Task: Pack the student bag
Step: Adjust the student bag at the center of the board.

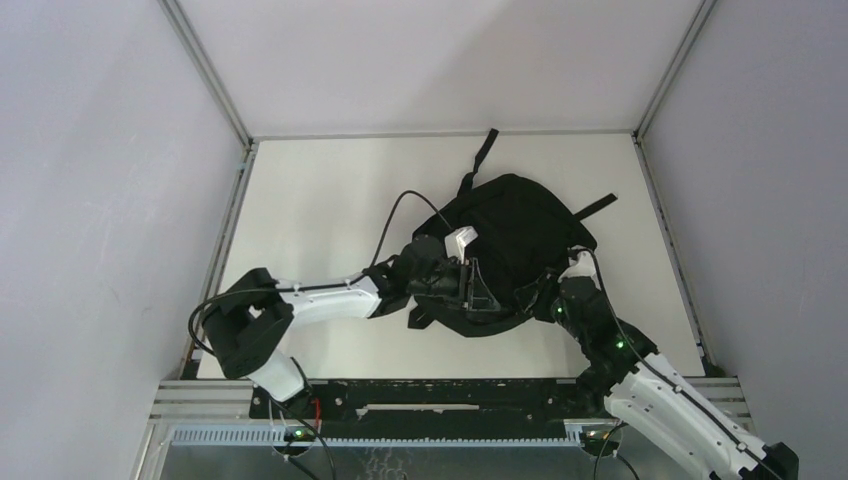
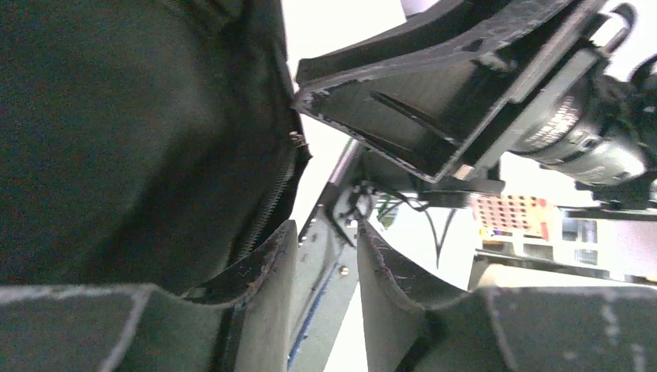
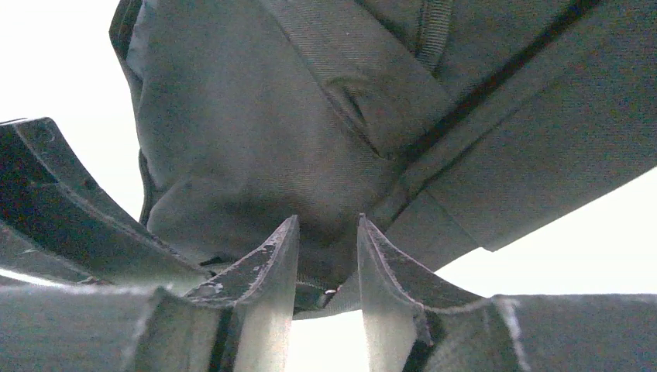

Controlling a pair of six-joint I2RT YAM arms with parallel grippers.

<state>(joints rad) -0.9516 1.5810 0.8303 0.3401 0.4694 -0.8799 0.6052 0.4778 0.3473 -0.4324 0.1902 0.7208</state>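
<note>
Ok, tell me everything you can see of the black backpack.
The student bag is a large, floppy black backpack of woven-looking fabric, slumped on the white table right of centre. A black strap trails toward the far edge, another to the right. The left wrist view shows a zipper along an edge. The left pincer is at its near left side, jaws apart beside the fabric; the right pincer meets its near right edge, grip unclear.

no legible text, labels, or nos.
</note>
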